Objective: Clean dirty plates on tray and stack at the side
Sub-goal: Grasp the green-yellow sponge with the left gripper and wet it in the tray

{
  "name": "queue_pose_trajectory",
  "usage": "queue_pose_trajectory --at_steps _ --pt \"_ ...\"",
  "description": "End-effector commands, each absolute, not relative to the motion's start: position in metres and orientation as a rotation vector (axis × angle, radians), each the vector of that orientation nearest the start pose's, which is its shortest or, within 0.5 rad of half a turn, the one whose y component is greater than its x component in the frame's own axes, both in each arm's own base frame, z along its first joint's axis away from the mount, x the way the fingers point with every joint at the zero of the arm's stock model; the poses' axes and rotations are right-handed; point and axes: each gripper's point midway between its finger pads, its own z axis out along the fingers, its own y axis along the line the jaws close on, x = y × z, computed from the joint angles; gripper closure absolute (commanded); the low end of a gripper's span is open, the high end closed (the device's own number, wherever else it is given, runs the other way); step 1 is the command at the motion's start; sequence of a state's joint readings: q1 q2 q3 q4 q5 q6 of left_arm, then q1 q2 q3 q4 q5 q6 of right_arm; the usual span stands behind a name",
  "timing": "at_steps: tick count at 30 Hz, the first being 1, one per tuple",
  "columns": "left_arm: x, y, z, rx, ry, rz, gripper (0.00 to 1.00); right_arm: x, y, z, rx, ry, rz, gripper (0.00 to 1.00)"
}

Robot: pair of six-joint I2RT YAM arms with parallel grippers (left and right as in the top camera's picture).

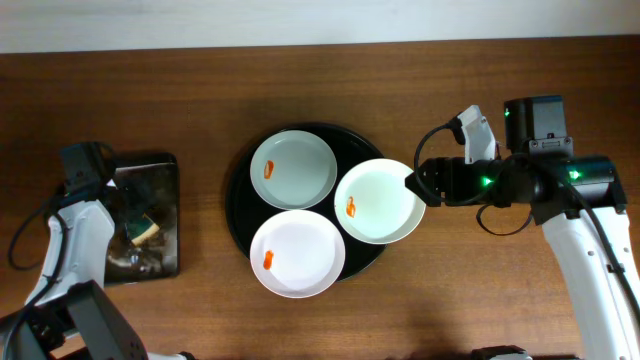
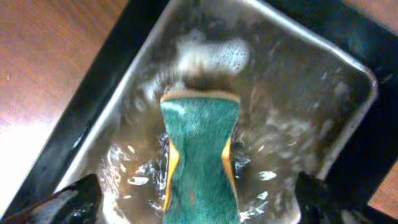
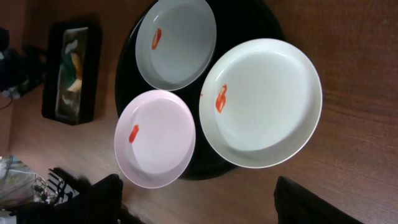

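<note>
Three dirty plates lie on the round black tray (image 1: 237, 205): a pale grey-green one at the back (image 1: 293, 169), a white one on the right (image 1: 380, 200) that overhangs the rim, and a pale pink one in front (image 1: 297, 253). Each has a small orange smear. The right wrist view shows them too: back (image 3: 177, 40), right (image 3: 261, 102), front (image 3: 155, 140). My right gripper (image 1: 420, 185) (image 3: 199, 205) is open and empty, held high above the table. My left gripper (image 1: 132, 215) (image 2: 199, 205) is open over a green and yellow sponge (image 2: 200, 149), which lies between its fingers.
The sponge (image 1: 148, 232) sits in a small rectangular black tray (image 1: 170, 170) with soapy water, at the table's left; its rim shows in the left wrist view (image 2: 124, 37). Bare wooden table surrounds both trays.
</note>
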State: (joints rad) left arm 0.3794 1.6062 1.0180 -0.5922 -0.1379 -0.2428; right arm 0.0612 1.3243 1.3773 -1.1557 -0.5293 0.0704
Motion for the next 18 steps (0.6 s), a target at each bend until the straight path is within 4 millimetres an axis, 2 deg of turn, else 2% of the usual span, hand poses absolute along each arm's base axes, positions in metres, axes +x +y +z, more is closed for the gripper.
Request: queue_pose_trajectory --at_steps 1,2,3,4,6,7,8,9,12,13,14,15,17,18 --pt "0.312 0.149 0.052 -0.923 2.679 0.206 0.08 0.292 0.105 0.251 -0.175 2.593 0.753 0.21" --pt "0.310 0.148 0.046 -0.937 2.696 0.205 0.11 0.292 0.105 0.251 -0.174 2.593 0.753 0.21" --pt "0.307 0.147 0.033 -0.949 2.734 0.204 0.26 0.292 0.105 0.251 -0.175 2.593 0.752 0.21" --pt "0.305 0.146 0.022 -0.966 2.764 0.202 0.34 0.292 0.105 0.251 -0.175 2.593 0.753 0.21" --pt "0.295 0.142 -0.010 -0.989 2.861 0.201 0.42 0.292 0.105 0.251 -0.175 2.593 0.752 0.21" --pt "0.292 0.141 -0.019 -0.996 2.890 0.201 0.50 0.293 0.105 0.251 -0.175 2.592 0.752 0.21" --pt "0.291 0.141 -0.024 -0.997 2.897 0.200 0.83 0.293 0.105 0.251 -0.175 2.592 0.752 0.21" --pt "0.293 0.141 -0.021 -0.995 2.891 0.201 1.00 0.293 0.105 0.251 -0.175 2.592 0.752 0.21" --pt "0.303 0.145 0.005 -0.955 2.852 0.204 1.00 0.293 0.105 0.251 -0.175 2.592 0.752 0.21" --pt "0.307 0.146 0.021 -0.945 2.820 0.204 1.00 0.293 0.105 0.251 -0.175 2.592 0.752 0.21" --pt "0.307 0.145 0.042 -0.935 2.779 0.200 0.56 0.293 0.105 0.251 -0.175 2.592 0.752 0.21" --pt "0.307 0.145 0.049 -0.930 2.761 0.193 0.35 0.293 0.105 0.251 -0.175 2.592 0.752 0.21" --pt "0.308 0.145 0.064 -0.921 2.721 0.195 0.04 0.293 0.105 0.251 -0.175 2.592 0.752 0.21" --pt "0.308 0.145 0.067 -0.920 2.715 0.195 0.03 0.293 0.105 0.251 -0.175 2.592 0.752 0.21"
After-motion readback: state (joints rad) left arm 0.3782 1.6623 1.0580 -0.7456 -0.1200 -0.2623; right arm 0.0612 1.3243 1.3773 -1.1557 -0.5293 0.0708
